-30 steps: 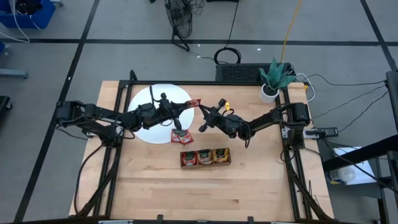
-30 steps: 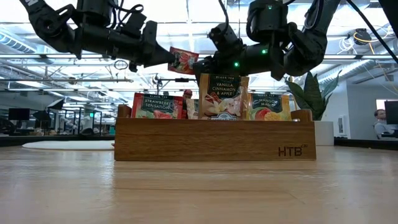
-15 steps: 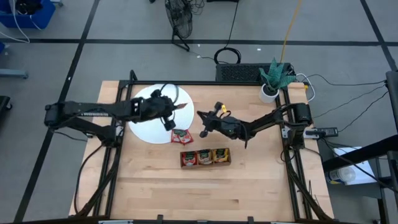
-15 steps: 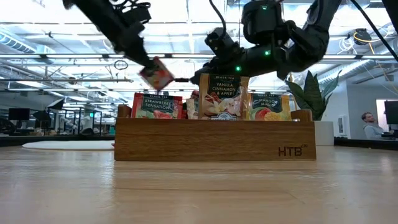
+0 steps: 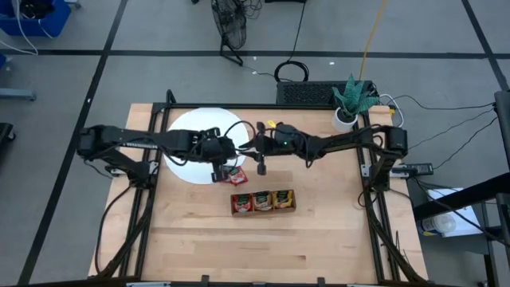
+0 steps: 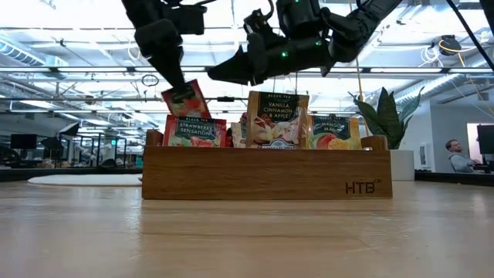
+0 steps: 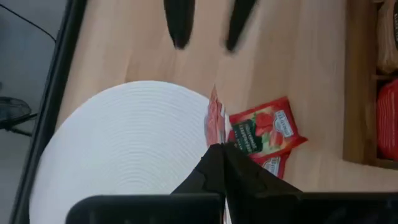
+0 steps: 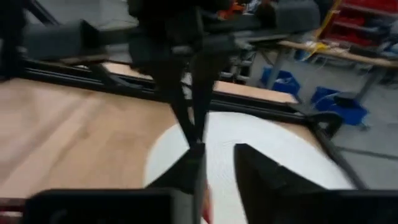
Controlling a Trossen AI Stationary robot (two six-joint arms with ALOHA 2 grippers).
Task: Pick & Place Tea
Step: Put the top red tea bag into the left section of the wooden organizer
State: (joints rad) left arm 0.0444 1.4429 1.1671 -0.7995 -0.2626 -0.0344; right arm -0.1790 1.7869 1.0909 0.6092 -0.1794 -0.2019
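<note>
Centre frame: your left gripper [image 6: 176, 83] pinches a red tea sachet [image 6: 185, 100]; your right gripper [image 5: 260, 162], fingers slightly parted, holds nothing.

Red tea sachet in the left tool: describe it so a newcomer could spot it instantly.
Start at the white disc on the table's left half, then go to its edge nearest the wooden tray. There the left tool pinches a red sachet in the air, tilted. Unlike the red sachets lying flat on the table, this one hangs clear of it.
</note>
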